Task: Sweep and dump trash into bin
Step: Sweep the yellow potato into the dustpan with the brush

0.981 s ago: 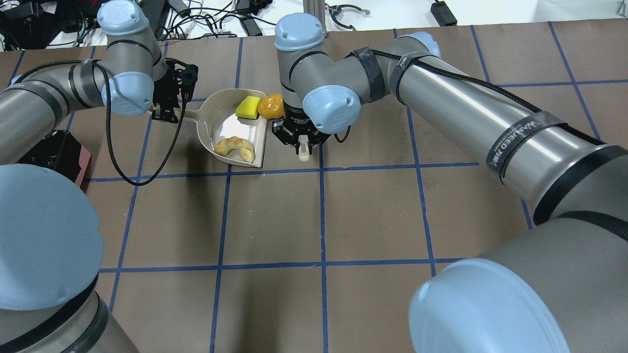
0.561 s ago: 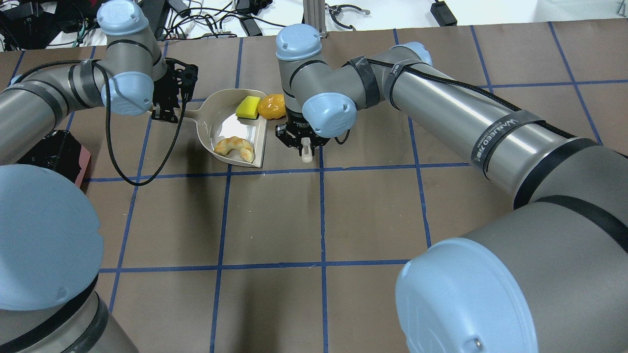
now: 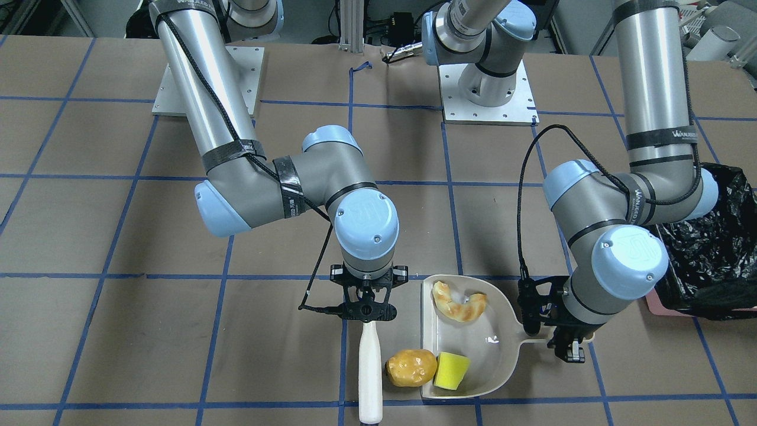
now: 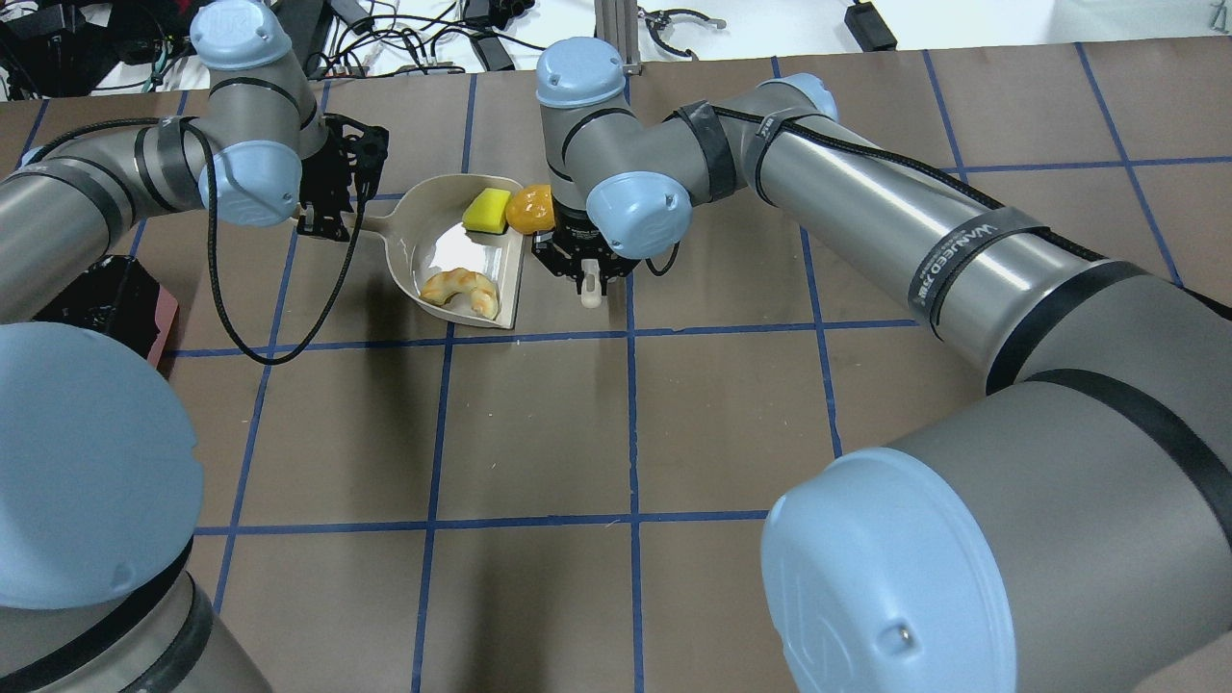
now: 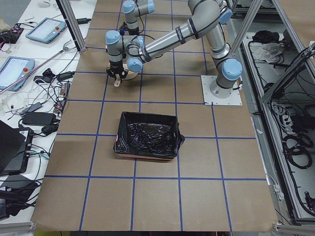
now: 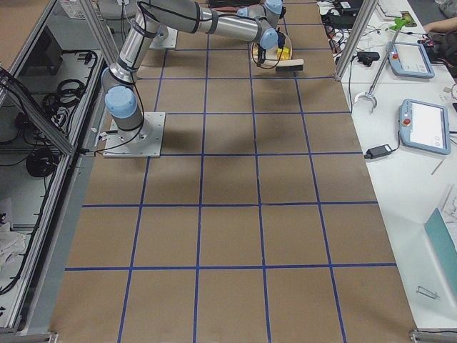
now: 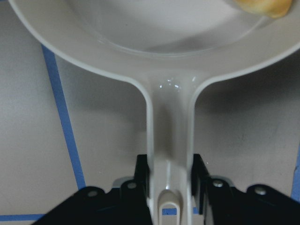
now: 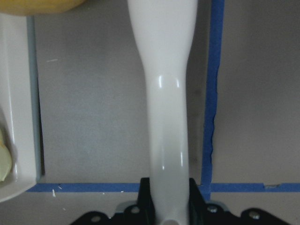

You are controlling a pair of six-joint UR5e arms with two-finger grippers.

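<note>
Potato [image 3: 411,367] sits just outside your dustpan [image 3: 494,352] mouth.
Your left hand [image 7: 169,185] grips its handle; right hand [image 8: 169,197] grips the brush [image 3: 369,373].

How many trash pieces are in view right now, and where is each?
3. The croissant lies inside the dustpan; the sponge sits at its open edge; the potato is on the table just outside, beside the sponge.

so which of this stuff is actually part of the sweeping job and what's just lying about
Job: glossy yellow-brown potato, golden croissant, yellow sponge, beige dustpan, cream-handled brush, black-lined pink bin.
Lying about: grey control tablets, black cables off the table.
</note>
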